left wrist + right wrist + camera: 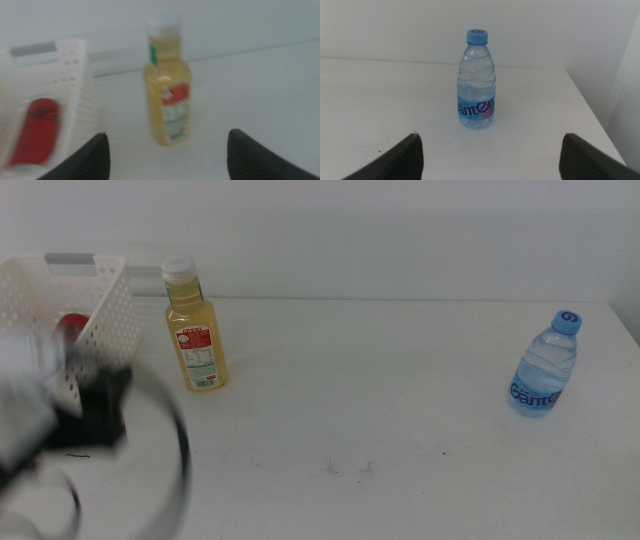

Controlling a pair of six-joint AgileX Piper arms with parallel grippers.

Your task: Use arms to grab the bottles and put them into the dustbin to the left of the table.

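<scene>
White tabletop (pixel 400 400) under a plain pale wall, bare but for a few dark scuffs low in the middle view.

Upper left of that view: white perforated dustbin (pixel 105 305) with its grey handle bar along the top; red cola can (pixel 68 328) already inside, seen through the wall. Just right of the dustbin, close but not clearly touching: yellow juice bottle (pixel 196 330), upright, white cap on. Far right, well apart from both: clear water bottle (pixel 546 366), upright, blue cap on, near the table's right edge.

Left gripper (pixel 168 133): a dark blur at lower left of the middle view, beside the dustbin. Jaws spread wide in the wrist picture, holding nothing, juice bottle framed between them farther off. Right gripper (pixel 491 135): out of the middle view. Jaws likewise spread wide and empty, lined up on the water bottle ahead.

Handling, as a judgement: juice bottle full, so probably the heavier; squarish shoulders, stiff sides, glossy label likely a little slippery. Best taken across the body at label height, below the neck, squarely to avoid twisting. Water bottle thin and ribbed, apt to dent or squirm under a hard squeeze; best taken at the labelled waist with moderate pressure. Both tall and narrow: easy to tip with a glancing jaw.
</scene>
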